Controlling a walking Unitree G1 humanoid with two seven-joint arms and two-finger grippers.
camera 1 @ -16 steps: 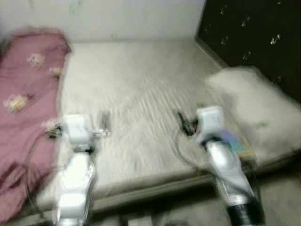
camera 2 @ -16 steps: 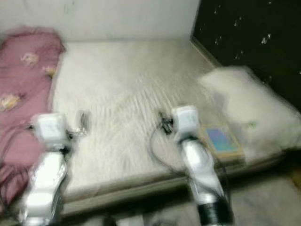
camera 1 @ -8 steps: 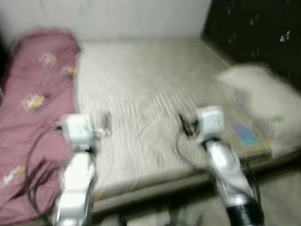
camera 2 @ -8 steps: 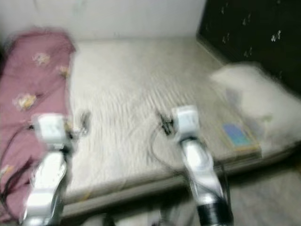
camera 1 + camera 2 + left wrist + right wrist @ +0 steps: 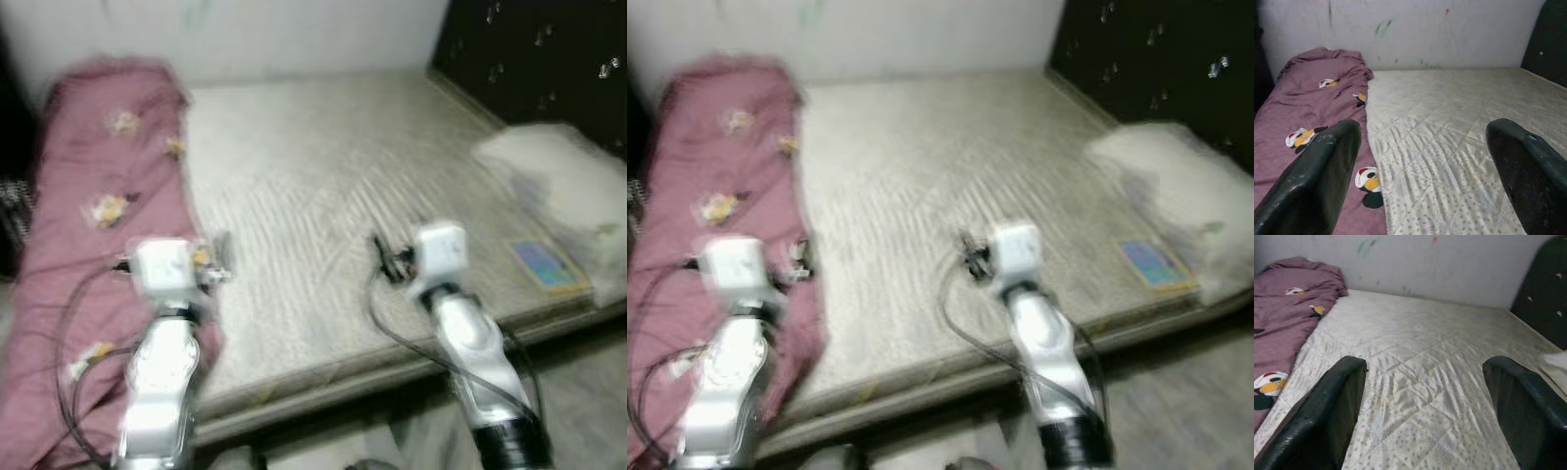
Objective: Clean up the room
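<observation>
A maroon blanket (image 5: 98, 215) with cartoon prints lies crumpled along the left side of a bare quilted mattress (image 5: 323, 186). A white pillow (image 5: 558, 181) rests at the right end, and a small book (image 5: 545, 264) lies flat next to it near the mattress edge. My left gripper (image 5: 1420, 166) hovers open over the blanket's border, its fingers (image 5: 1317, 181) spread wide and empty. My right gripper (image 5: 1422, 406) is open too, held above the middle of the mattress near its front edge.
A dark tufted headboard (image 5: 539, 59) stands behind the pillow at the right. A pale wall (image 5: 294, 34) with faint scribbles runs along the far side. Grey floor (image 5: 1176, 392) shows in front of the mattress.
The camera has swung left: blanket, mattress and pillow have all shifted right in the picture, with more blanket showing. Both arms hold the same pose.
</observation>
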